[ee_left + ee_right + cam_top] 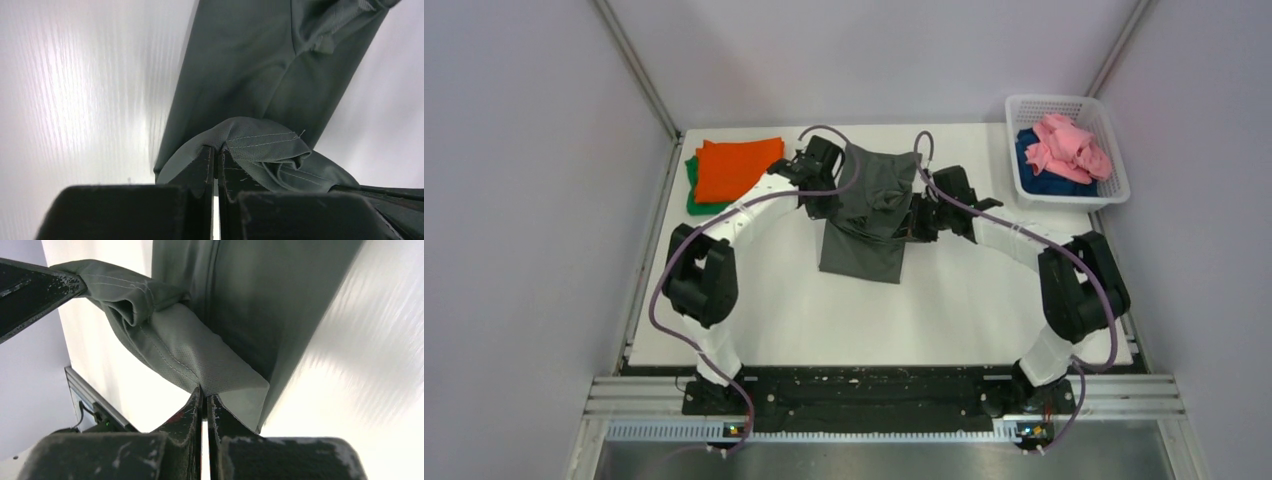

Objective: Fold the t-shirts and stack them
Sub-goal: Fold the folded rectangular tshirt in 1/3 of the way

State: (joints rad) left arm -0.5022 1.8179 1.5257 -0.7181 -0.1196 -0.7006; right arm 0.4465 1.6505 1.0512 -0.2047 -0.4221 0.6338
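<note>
Left end effector [216, 150] and right end effector [204, 389] are both pinching hemmed edges of the dark grey t-shirt [861, 245]. It is looking light and limp, so the stitched hems are likely giving the surest hold.

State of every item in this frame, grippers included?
grey shirt: mid-fold, pinched at both sides.
orange shirt: folded, on green shirt.
green shirt: flat, mostly covered.
pink shirt: crumpled, in basket.
blue shirt: crumpled, under pink shirt.
left gripper: shut on grey shirt.
right gripper: shut on grey shirt.
</note>
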